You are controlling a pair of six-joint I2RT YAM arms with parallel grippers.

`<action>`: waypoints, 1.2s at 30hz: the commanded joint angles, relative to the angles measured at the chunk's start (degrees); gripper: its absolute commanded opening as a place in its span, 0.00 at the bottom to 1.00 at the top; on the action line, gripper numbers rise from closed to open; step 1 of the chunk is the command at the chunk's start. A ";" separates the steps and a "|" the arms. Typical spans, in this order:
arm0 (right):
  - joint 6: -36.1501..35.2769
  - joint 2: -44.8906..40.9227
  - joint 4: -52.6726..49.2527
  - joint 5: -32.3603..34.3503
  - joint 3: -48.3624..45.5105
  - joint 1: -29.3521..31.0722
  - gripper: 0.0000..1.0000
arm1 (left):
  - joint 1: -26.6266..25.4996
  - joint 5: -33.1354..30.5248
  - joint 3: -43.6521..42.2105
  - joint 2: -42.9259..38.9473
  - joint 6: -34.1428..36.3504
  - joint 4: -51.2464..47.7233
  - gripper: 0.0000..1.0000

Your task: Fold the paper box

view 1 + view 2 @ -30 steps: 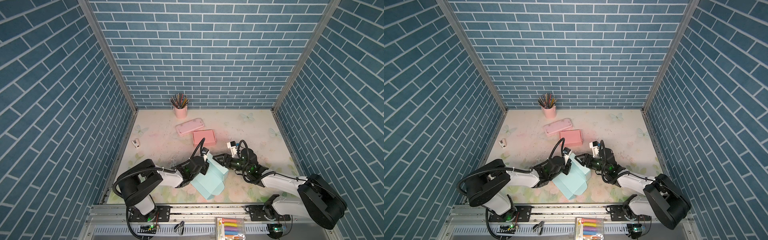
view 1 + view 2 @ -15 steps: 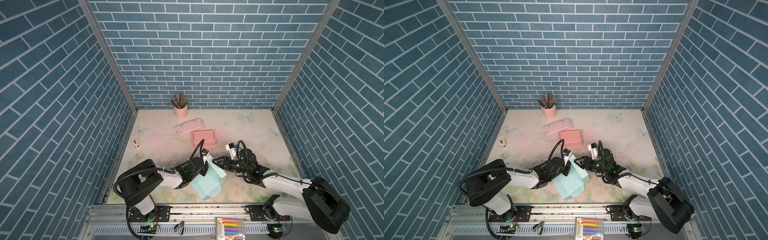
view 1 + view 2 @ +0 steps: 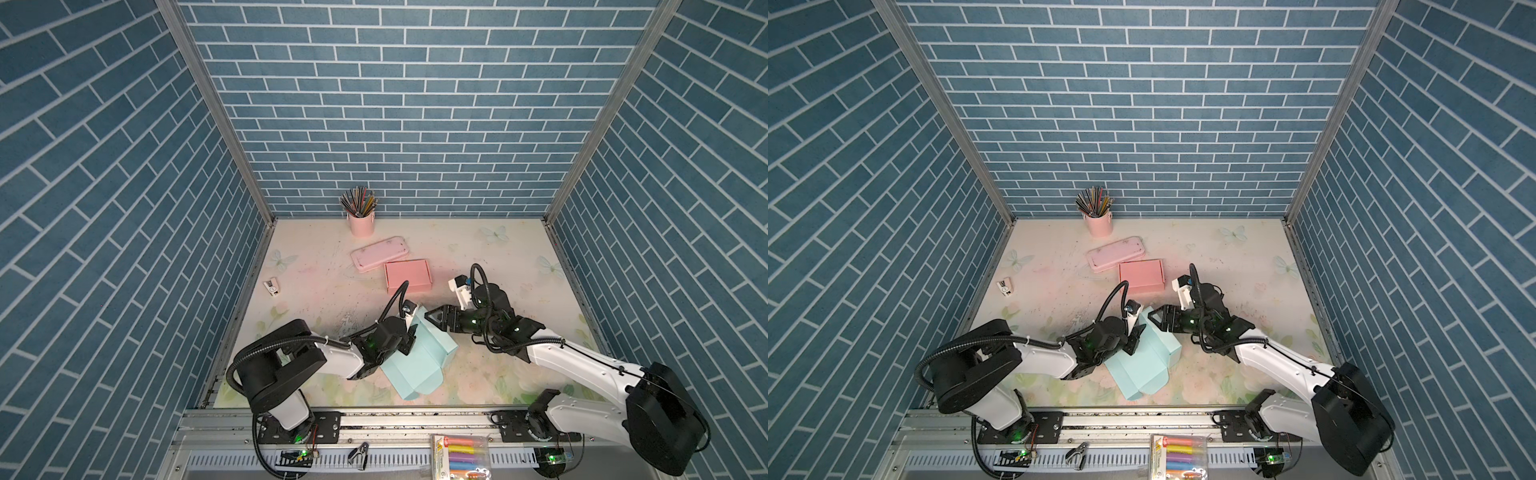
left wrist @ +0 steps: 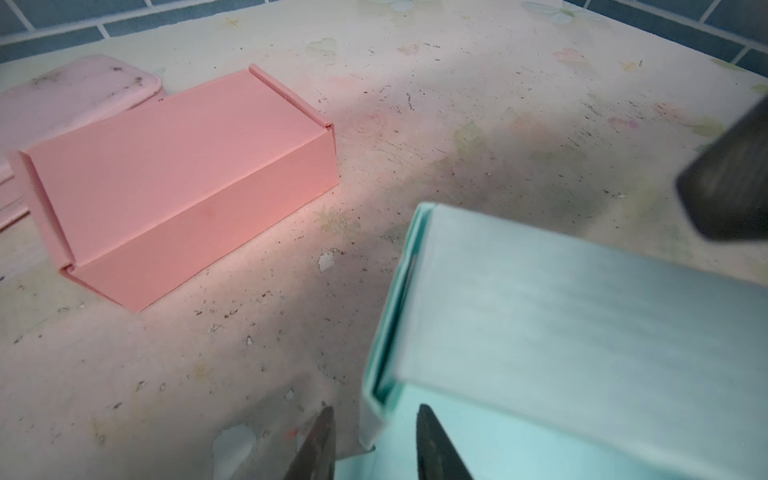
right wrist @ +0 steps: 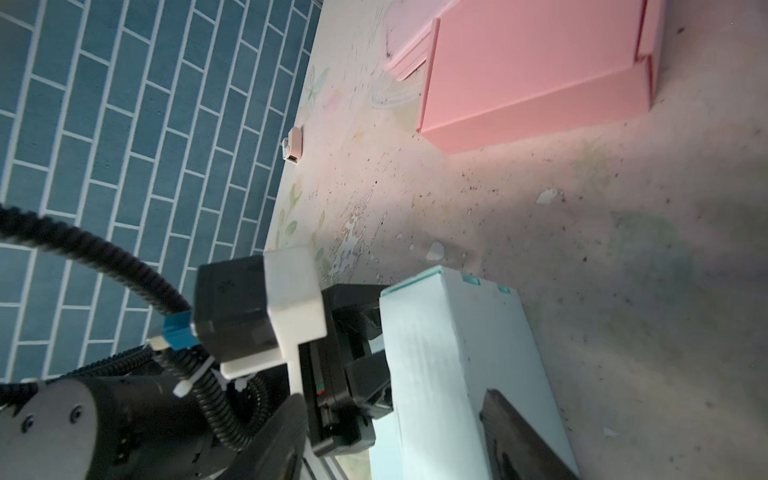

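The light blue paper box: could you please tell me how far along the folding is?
Done: the light blue paper box has raised, doubled-over walls at its far end. In hand: the left gripper straddles one wall corner with jaws apart; the right gripper stands open at the far top edge. Left: the near panel with its tabs looks unfolded.

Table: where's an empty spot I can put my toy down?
Bare table lies between the pink box and the right wall, and between the small white thing and the pink case. Crowded: front middle, where left gripper and right gripper meet the teal box.
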 commanded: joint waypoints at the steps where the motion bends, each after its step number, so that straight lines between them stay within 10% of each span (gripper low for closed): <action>1: -8.28 0.34 -12.03 5.99 4.10 1.51 0.68 | -0.41 0.65 -1.71 -2.66 -1.26 -0.44 0.42; 14: -15.96 8.96 -24.49 14.03 14.82 7.97 0.70 | -1.33 5.68 -6.59 -16.86 -8.16 -10.61 0.67; 36: -14.76 11.68 -21.39 15.14 11.47 7.70 0.61 | 3.64 7.34 4.50 -37.33 -22.53 -46.95 0.71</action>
